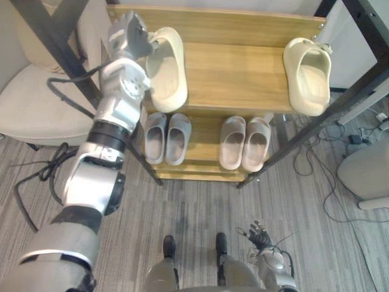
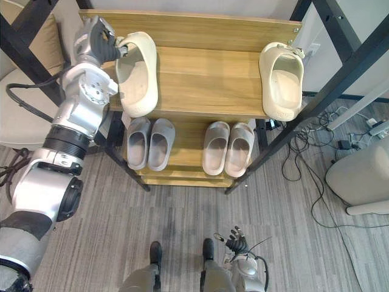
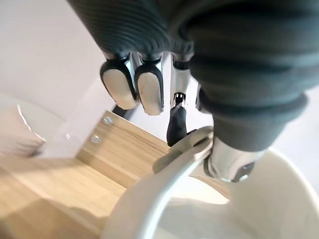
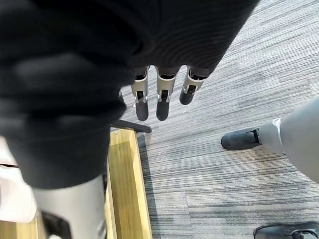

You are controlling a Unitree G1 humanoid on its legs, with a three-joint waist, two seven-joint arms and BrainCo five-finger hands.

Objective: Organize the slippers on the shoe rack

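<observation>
Up at the left end of the top shelf of the light wooden shoe rack [image 1: 237,76] lies a cream foam slipper [image 1: 165,76], heel end at the front edge. The left hand [image 1: 127,36] pinches its strap rim between curled fingers and thumb. Bare wood spans the middle across to a second cream foam slipper [image 1: 308,76] at the right end. On the shelf below sit two pairs of grey slippers [image 1: 178,139]. Slanted black metal frame bars [image 1: 316,125] flank the rack, and a beige cushioned chair [image 1: 36,103] stands to the left. The right hand [image 1: 260,234] hangs low over the grey floor, fingers [image 4: 157,102] relaxed.
</observation>
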